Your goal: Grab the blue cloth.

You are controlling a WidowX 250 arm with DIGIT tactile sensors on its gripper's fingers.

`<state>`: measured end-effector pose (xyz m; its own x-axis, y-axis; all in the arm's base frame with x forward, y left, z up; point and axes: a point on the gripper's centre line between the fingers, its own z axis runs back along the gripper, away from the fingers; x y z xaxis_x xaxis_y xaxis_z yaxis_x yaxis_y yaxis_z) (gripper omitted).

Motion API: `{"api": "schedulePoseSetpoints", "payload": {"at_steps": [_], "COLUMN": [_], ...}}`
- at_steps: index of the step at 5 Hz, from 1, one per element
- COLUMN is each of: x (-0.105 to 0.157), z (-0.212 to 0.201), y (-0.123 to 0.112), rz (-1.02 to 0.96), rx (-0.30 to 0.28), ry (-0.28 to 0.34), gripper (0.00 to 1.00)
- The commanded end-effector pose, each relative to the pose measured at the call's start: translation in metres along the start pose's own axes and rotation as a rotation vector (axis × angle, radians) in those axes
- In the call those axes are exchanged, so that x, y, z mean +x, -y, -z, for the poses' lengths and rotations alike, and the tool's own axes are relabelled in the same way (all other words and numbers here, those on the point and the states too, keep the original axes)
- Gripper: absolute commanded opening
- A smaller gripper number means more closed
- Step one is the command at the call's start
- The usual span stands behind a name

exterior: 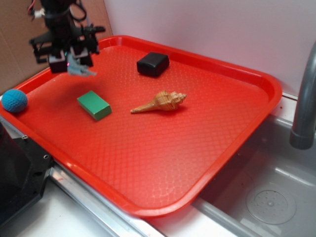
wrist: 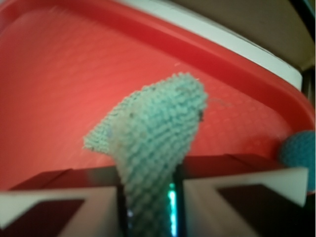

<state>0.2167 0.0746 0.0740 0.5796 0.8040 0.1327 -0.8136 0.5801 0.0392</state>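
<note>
Tray: you have a wide red plastic tray with a dimpled floor and raised rim, sitting on the counter with its right side over the grey sink basin.
Tray contents: on the floor you can see a green rectangular block toward the left, a tan spiral seashell near the middle, and a black rounded box toward the far edge.
On the rim: a round bright blue knitted ball rests at the tray's left corner.
Gripper: your black gripper hangs above the far left part of the tray, its jaws pressed together on the cloth.
Blue cloth: the pale blue-grey terry rag is pinched between the fingers and lifted clear of the tray floor; in the wrist view its free end fans out beyond the jaws.
Sink side: a grey metal faucet pipe rises at the right edge of the counter.
</note>
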Motion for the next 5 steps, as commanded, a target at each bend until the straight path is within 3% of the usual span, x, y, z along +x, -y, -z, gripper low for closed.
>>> {"api": "schedulePoseSetpoints", "payload": {"at_steps": [1,2,3,4,5], "x": [-0.016,-0.038,-0.064,-0.075,-0.073], "z": [-0.070,-0.094,-0.115,-0.121,-0.119], "y": [0.021,0.031,0.030,0.026,0.025], "rz": [0.477,0.723,0.882,0.900,0.939], "rx": [-0.183,-0.224,-0.234,-0.237,-0.262], "ry": [-0.078,-0.118,-0.062,-0.029,-0.059], "gripper": [0.00,0.00,0.00,0.00,0.00]}}
